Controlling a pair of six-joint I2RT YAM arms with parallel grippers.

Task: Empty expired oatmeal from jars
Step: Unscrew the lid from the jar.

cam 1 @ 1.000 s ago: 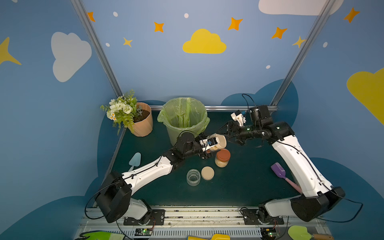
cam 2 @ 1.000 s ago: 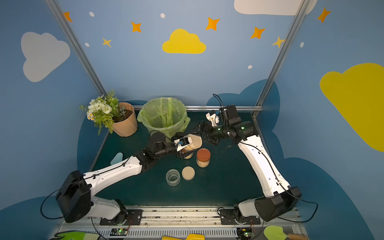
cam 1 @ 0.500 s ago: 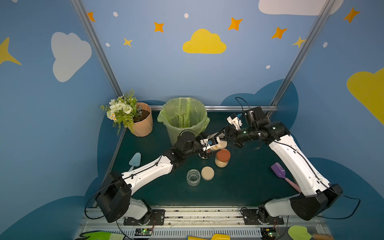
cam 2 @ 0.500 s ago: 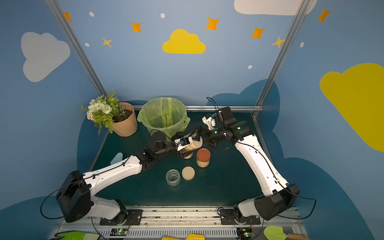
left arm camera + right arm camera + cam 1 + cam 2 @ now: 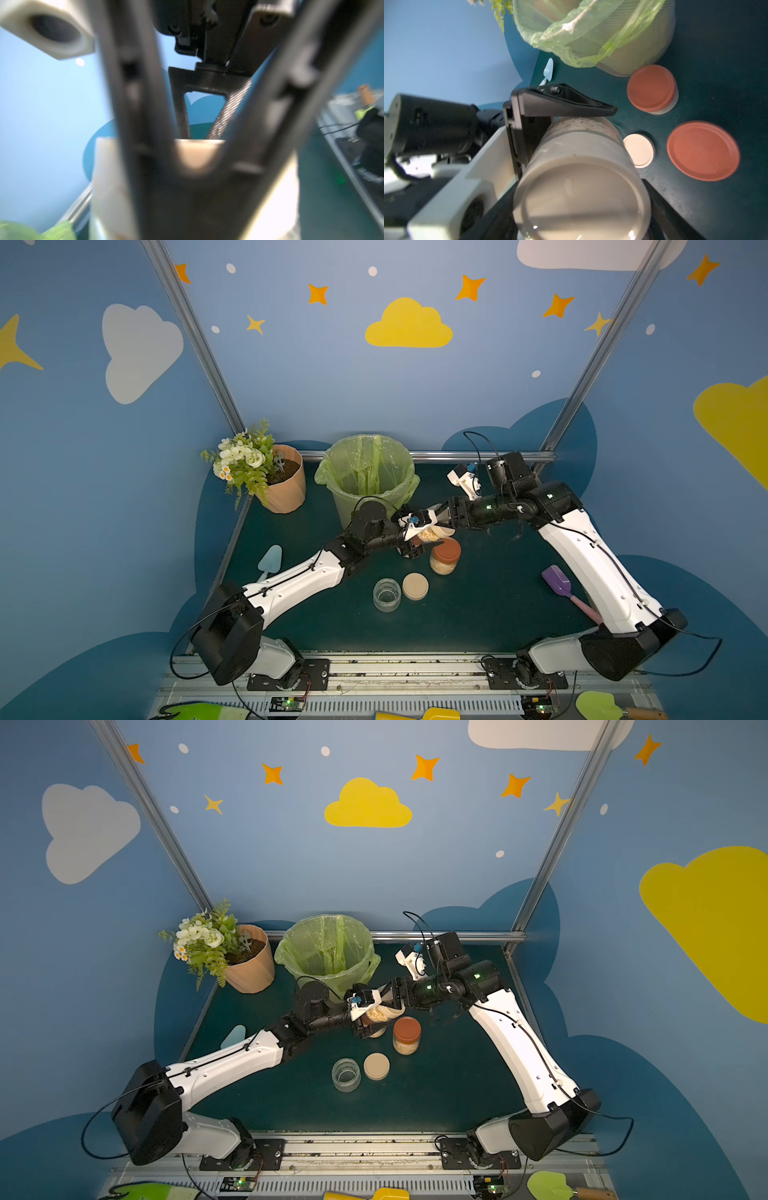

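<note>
Left jaws grip the jar [image 5: 579,124] of oatmeal [image 5: 428,535] sideways just in front of the bin [image 5: 374,497]; right jaws clamp its beige lid [image 5: 581,203], likely to unscrew it before dumping.

Both top views are evenly lit and sharp, frame posts [image 5: 199,344] splaying outward. In the left wrist view the fingers [image 5: 135,124] are badly blurred; the right wrist view shows small glints on a soft-focus lid [image 5: 581,203].

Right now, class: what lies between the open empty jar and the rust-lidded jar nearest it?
A loose beige lid lies flat between them, visible in both top views.
</note>
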